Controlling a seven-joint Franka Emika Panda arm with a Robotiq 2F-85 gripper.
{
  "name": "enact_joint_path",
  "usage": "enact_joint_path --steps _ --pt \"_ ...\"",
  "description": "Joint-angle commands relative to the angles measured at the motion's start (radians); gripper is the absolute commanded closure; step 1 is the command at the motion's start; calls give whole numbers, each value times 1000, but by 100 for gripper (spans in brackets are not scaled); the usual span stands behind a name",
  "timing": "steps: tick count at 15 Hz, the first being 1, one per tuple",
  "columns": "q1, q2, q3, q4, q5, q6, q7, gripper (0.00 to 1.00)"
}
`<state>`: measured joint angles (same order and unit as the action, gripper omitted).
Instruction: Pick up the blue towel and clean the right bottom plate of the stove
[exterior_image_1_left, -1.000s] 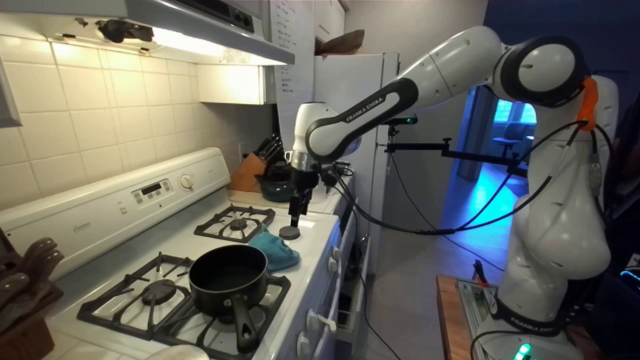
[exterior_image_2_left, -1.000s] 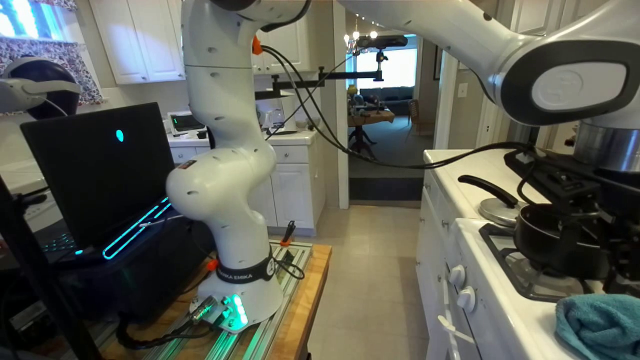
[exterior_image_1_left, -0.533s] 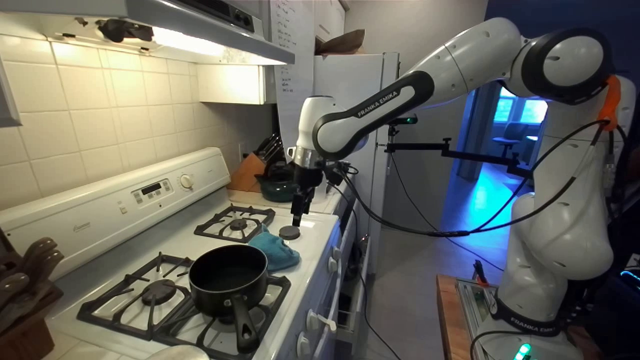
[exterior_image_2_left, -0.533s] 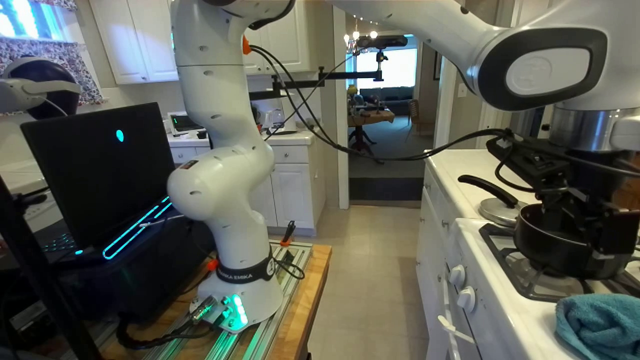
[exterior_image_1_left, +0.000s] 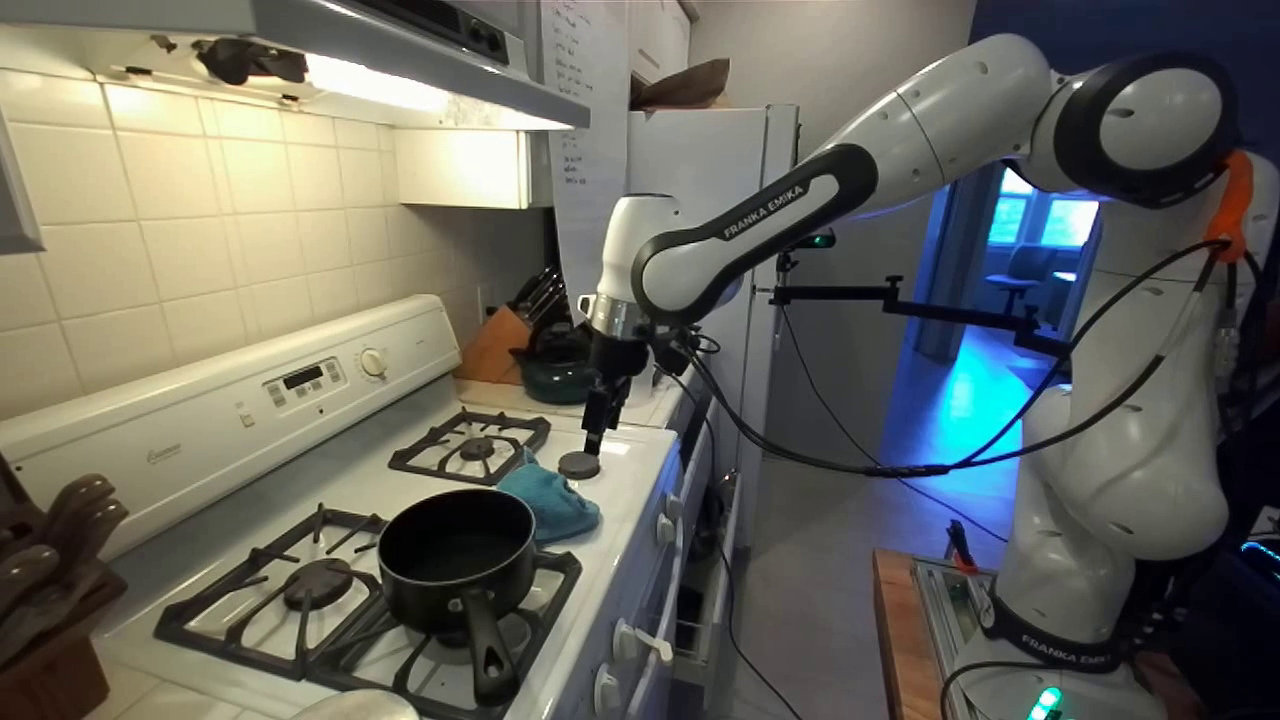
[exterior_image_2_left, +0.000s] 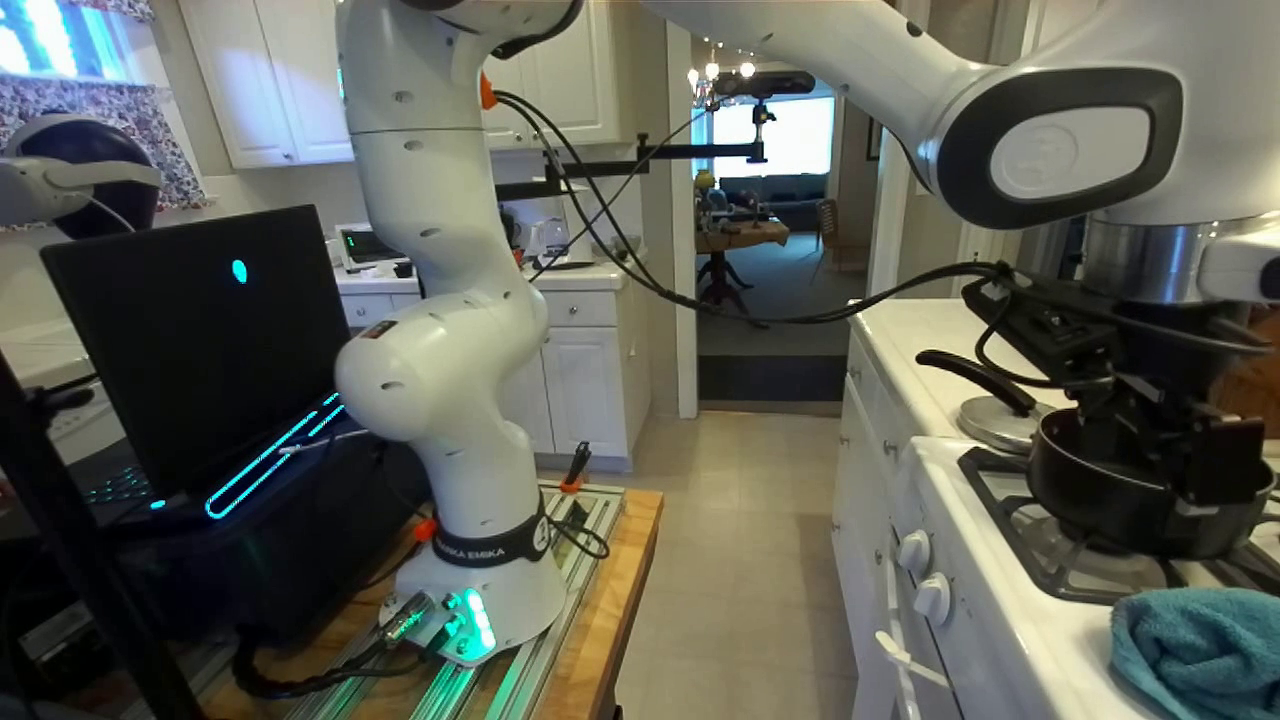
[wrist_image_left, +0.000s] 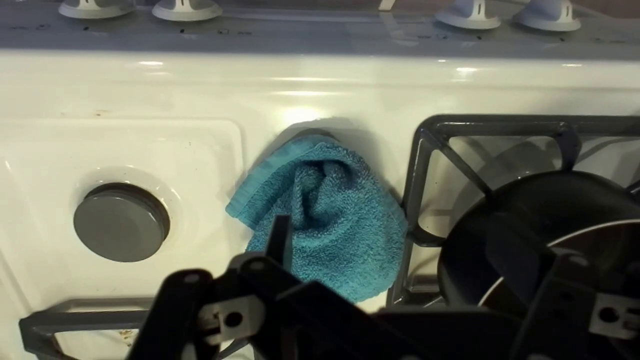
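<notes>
Blue towel, rumpled on the white stovetop, centre of my wrist view! Its three o'clock edge reaches the grate bearing the black pot. At twelve, smooth surface runs to the knobs; at nine, a flat stretch, then the grey burner cap. My gripper hangs above, fingers released, spread wide: one seen against the towel, one against the pot.

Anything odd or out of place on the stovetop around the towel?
Yes: the burner cap beside the blue towel sits bare, while the other burners have dark grates; its own seems missing. Brown specks, maybe food residue, mark the white stovetop nearby.
</notes>
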<state>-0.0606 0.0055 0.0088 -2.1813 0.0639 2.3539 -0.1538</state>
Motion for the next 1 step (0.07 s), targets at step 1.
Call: enact_joint_path --steps 1 --pt "13 0 -13 0 0 -1 1 0"
